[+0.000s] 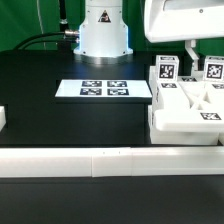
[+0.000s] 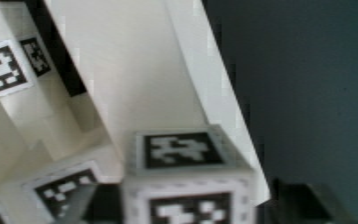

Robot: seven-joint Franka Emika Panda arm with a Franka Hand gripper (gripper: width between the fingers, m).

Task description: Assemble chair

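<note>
The white chair parts (image 1: 185, 108) lie grouped at the exterior view's right, each with black-and-white tags. Two small square legs stand upright on them, one (image 1: 167, 71) nearer the middle and one (image 1: 213, 70) at the frame's edge. My gripper (image 1: 209, 58) hangs just above the edge leg. One dark finger (image 1: 190, 50) shows a little apart from that leg, and the other is cut off by the frame. In the wrist view the tagged leg (image 2: 190, 165) fills the space at my gripper (image 2: 194, 216), next to a long white chair bar (image 2: 167, 70). The jaws look open around the leg.
The marker board (image 1: 105, 89) lies flat on the black table before the robot base (image 1: 103, 28). A long low white rail (image 1: 110, 160) runs along the front. A small white piece (image 1: 3, 118) sits at the exterior view's left edge.
</note>
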